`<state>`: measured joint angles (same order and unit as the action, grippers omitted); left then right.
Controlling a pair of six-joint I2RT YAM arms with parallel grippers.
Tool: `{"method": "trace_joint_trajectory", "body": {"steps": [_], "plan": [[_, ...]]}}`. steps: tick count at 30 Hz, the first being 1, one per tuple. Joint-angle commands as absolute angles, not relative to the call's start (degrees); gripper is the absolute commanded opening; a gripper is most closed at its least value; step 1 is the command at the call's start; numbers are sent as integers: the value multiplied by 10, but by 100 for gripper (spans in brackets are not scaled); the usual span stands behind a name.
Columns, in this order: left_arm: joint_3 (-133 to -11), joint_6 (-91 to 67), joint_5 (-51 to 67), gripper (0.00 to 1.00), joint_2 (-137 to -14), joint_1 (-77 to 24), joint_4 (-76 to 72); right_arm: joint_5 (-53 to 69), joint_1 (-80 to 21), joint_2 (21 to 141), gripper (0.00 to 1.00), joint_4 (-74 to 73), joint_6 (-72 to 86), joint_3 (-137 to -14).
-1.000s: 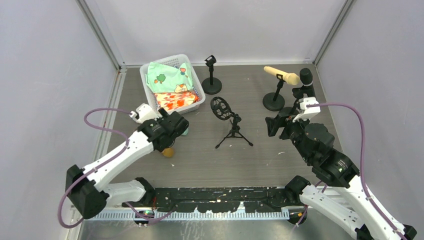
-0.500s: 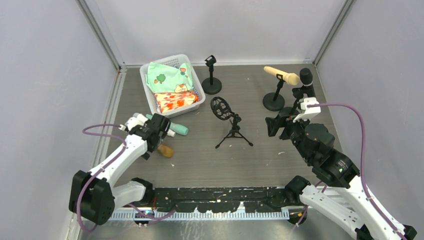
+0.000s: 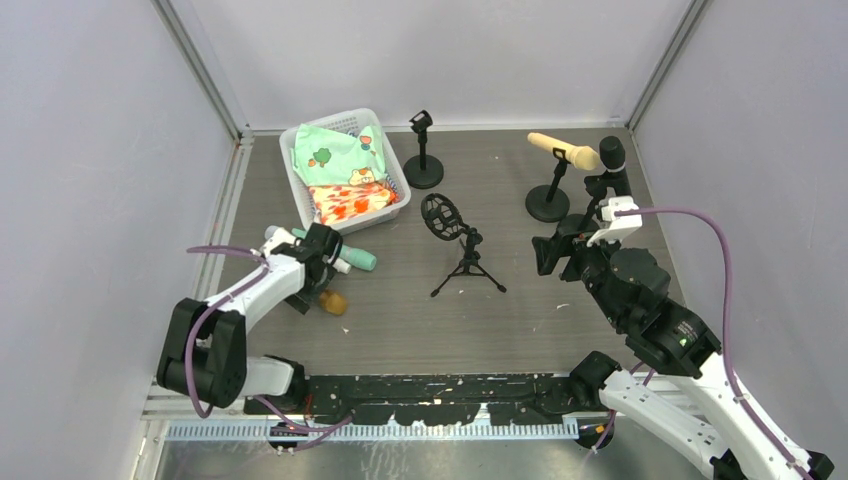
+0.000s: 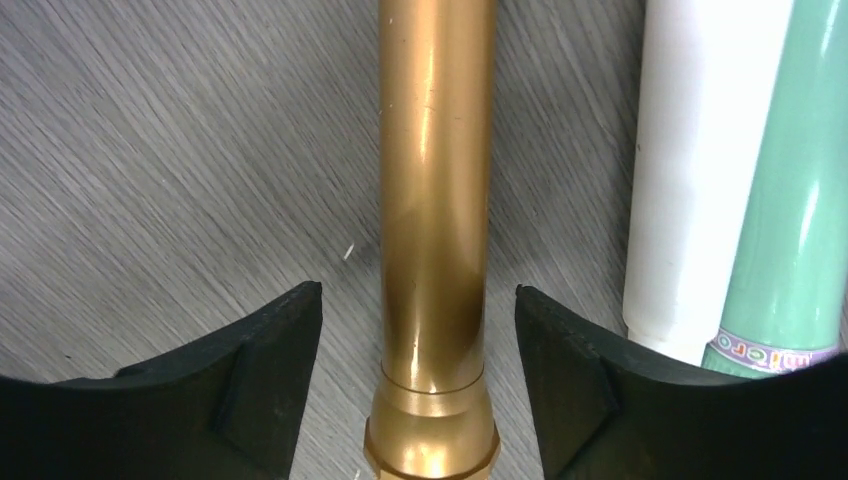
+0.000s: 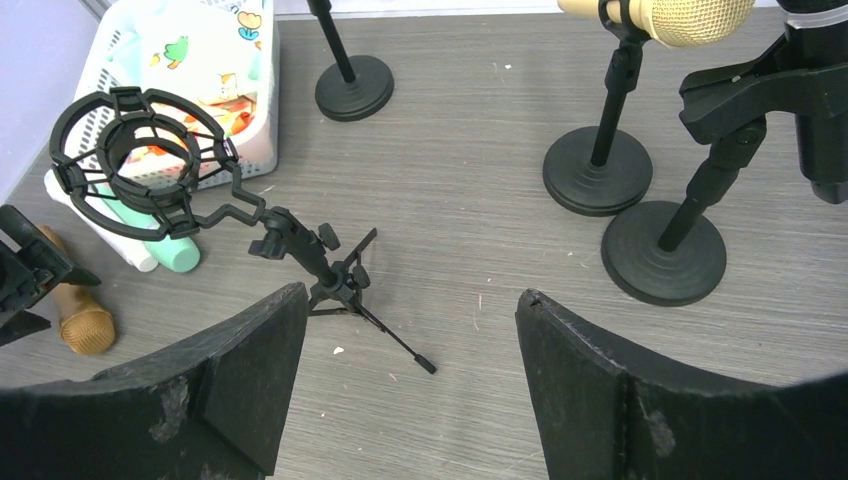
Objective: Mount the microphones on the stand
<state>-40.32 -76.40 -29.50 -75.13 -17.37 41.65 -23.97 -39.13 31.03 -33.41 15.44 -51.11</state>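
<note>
1. From above: the left gripper [image 3: 320,262] hangs low over a gold metal microphone [image 3: 334,302] lying on the grey wood-grain table [image 3: 420,320], beside a white and a mint plastic microphone [image 3: 352,259] and a white plastic basket [image 3: 340,115]. Its opening cannot be read from here. A black round-base clip stand [image 3: 422,150] and a black tripod shock-mount stand [image 3: 462,248] stand empty.
2. Left wrist: the left gripper [image 4: 415,315] is spread wide, one finger on each side of the gold metal microphone [image 4: 432,180] and apart from it, apparently squared up for a pinch across the handle. The white and the mint plastic microphones lie close alongside.
3. Right wrist: the right gripper [image 5: 410,320], wide and empty, hovers facing the black tripod shock-mount stand [image 5: 300,240], probably waiting its turn.
</note>
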Motion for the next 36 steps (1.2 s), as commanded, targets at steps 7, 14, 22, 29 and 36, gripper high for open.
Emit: {"method": "trace_joint_trajectory", "body": {"steps": [7,14,22,29,36], "plan": [[-392,-796,-283,50,-772,-151,388,-259,-390,299,81,-338,158,-533],[-386,-828,-320,21,-710,-146,438,-260,-391,302,81,-333,154,-533],[-475,-786,-431,0,-558,-146,544,-264,-391,302,81,-331,143,-540],[-597,-522,-376,1,-525,-147,418,-267,-390,297,81,-297,131,-543],[-650,-343,-160,0,-577,-222,187,-225,-391,302,81,-211,129,-541]]}}
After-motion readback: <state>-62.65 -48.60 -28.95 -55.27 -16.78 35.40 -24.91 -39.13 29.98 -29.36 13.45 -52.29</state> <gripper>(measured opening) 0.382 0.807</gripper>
